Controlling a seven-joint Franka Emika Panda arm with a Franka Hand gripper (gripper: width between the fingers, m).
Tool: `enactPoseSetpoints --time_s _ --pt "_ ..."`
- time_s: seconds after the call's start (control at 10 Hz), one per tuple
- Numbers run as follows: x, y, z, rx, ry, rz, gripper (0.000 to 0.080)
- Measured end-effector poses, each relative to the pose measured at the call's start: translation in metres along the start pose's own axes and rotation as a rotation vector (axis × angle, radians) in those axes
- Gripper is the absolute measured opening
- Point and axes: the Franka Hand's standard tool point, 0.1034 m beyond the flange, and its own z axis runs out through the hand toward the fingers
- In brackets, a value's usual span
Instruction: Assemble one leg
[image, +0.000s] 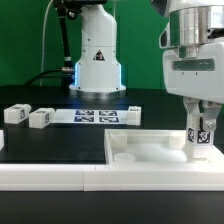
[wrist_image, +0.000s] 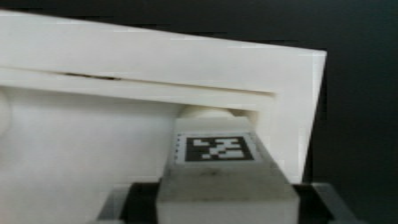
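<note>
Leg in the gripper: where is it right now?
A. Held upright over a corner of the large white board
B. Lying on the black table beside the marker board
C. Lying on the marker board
A: the gripper holds the leg upright at the corner of the large white board.

place: robotics lab | evidence: black table (image: 60, 140), green backdrop (image: 140, 50), tagged marker board (image: 105, 115)

The gripper (wrist_image: 217, 190) clasps the tagged leg (wrist_image: 217, 148) between its fingers (wrist_image: 139, 205), the leg's far end touching the white board (wrist_image: 160, 60) at its raised edge.
</note>
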Motion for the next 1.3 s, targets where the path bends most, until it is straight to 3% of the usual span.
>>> enactPoseSetpoints --time_s 0.2,0.3,0.8,1.3 --pt "0.0007 0.0001 0.0000 0.000 0.000 -0.106 0.0618" --pt "0.0024 0.0001 0.0002 -0.002 0.001 -0.246 0.0640" --pt "0.0044 -0.0067 -0.0034 -0.026 -0.016 -0.808 0.0648" --pt "0.0024 -0.0018 0.0033 -0.090 0.017 -1.245 0.0648"
